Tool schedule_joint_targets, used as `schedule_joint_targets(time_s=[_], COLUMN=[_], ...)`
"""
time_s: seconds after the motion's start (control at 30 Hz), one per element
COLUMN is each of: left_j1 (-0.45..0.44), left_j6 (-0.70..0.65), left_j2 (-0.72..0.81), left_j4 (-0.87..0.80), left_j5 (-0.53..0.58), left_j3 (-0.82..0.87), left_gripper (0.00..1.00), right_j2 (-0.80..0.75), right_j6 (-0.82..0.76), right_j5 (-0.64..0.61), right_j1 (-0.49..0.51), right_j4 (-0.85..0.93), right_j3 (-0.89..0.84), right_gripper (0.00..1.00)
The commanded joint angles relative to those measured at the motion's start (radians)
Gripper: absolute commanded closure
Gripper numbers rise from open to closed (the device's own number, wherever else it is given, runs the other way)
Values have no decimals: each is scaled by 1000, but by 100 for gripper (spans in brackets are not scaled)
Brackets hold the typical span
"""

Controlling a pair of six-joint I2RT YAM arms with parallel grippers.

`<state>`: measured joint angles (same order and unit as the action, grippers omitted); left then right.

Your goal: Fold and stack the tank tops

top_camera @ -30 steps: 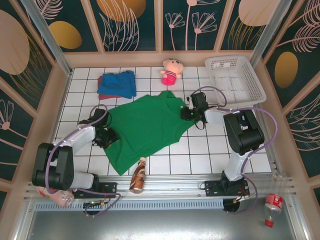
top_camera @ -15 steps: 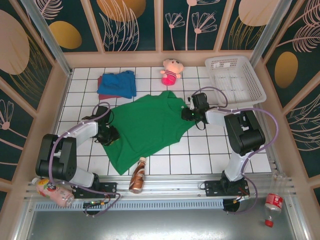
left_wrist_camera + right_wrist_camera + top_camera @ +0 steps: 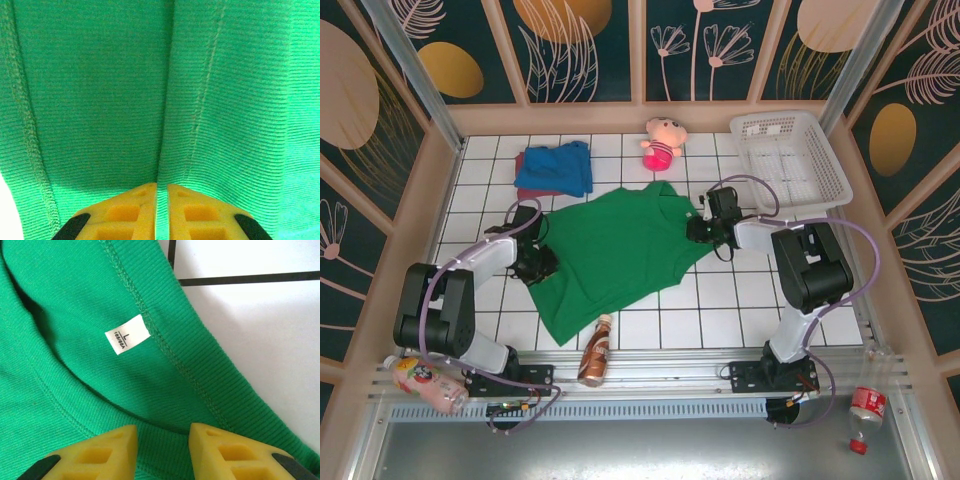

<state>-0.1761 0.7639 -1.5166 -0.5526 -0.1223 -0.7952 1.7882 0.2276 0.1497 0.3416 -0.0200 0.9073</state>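
The left fingers [image 3: 127, 212] are slightly apart over a fold of the green tank top [image 3: 620, 255], spread mid-tabletop [image 3: 720, 305]. The right fingers [image 3: 220, 450] stand apart over its neck hem [image 3: 190, 360] near the white label [image 3: 127, 334].

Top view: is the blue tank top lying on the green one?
No, the blue tank top rests on the maroon tank top at the far left, apart from the green tank top spread out in the middle.

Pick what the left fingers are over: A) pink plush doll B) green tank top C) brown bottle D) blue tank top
B: in the left wrist view the left fingers are slightly apart over a raised fold of the green tank top.
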Motion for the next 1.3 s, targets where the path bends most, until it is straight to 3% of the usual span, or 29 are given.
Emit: schedule_joint_targets(time_s=[0.0,0.97,1.27], left_j1=[-5,-13,-17], left_j6=[-9,-27,-29], left_j2=[-5,-75,-87], left_j4=[-29,-6,4], left_j5=[12,-10,-10], left_j3=[-5,-53,-44], left_gripper=[81,79,87], right_j2=[9,22,23], right_j6=[21,29,31], right_j5=[-29,6,13], right_j1=[-13,-16,-16], right_j4=[88,77,75], right_j3=[-38,-44,-49], right_gripper=[66,70,71])
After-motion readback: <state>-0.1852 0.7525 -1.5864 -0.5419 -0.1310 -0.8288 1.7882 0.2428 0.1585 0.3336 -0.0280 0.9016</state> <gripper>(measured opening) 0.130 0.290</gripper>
